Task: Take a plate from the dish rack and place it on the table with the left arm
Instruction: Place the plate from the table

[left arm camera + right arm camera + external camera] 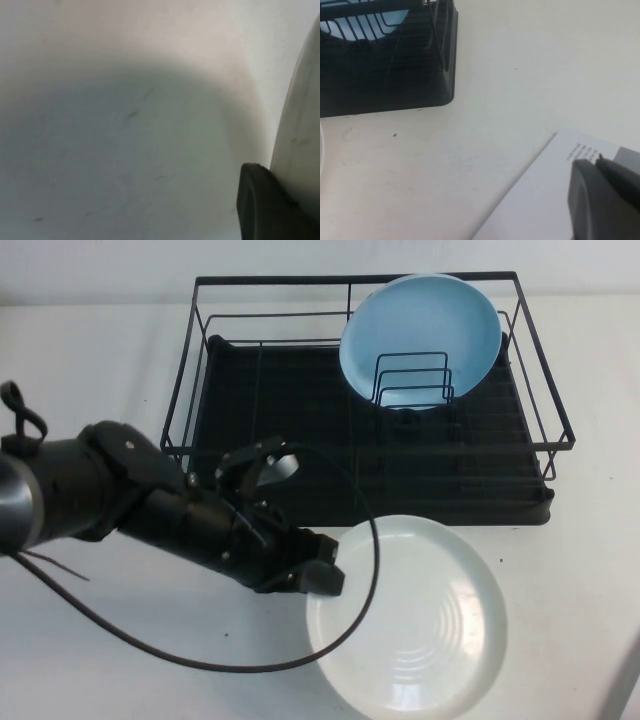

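The white plate [410,620] is held up above the table [100,360] in front of the black dish rack [280,455]. My left gripper [322,578] is at the plate's left rim and is shut on it. In the left wrist view one black finger [262,205] presses against the plate's rim [300,125], with the table below. My right gripper [600,195] is shut and empty, over a white sheet of paper [540,200] to the right of the rack [385,75]. In the high view it is out of sight.
A light blue plate [420,335] stands tilted in the wire dividers at the rack's back right. The left arm's black cable [200,660] loops over the table and the white plate's left side.
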### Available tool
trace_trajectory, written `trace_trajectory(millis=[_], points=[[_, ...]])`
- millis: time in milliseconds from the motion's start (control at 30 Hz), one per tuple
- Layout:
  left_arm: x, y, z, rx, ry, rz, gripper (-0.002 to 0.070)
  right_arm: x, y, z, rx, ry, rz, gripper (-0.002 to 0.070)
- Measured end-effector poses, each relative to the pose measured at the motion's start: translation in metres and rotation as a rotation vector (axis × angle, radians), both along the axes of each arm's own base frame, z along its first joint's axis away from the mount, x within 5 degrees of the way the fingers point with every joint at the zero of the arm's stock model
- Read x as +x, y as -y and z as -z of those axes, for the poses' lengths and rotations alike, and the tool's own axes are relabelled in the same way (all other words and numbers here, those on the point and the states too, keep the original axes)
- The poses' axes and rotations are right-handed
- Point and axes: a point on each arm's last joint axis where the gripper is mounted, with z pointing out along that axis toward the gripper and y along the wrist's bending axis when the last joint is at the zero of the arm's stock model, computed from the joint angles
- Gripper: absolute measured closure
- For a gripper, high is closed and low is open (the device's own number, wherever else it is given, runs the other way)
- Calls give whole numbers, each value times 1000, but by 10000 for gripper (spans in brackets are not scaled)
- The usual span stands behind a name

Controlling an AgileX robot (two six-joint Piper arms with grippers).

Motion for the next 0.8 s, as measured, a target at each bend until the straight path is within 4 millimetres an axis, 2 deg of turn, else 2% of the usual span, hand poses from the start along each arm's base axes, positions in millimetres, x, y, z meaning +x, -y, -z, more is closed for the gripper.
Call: trace_trajectory(millis=[233,333,500,567,733,800], points=[[9,-45,28,57,11,-97,629,0,0,0,0,0,0,694],[14,-54,34,62,29,-89,629,0,0,0,0,0,0,694],[17,-57,36,66,88,-43,608,0,0,0,0,0,0,694],[18,-58,36,85,122,-24,557,0,0,0,0,0,0,694],[23,-64,40,152,189,-23,340,0,0,0,0,0,0,694],[24,-66,40,162,196,-31,293,0,0,0,0,0,0,694]])
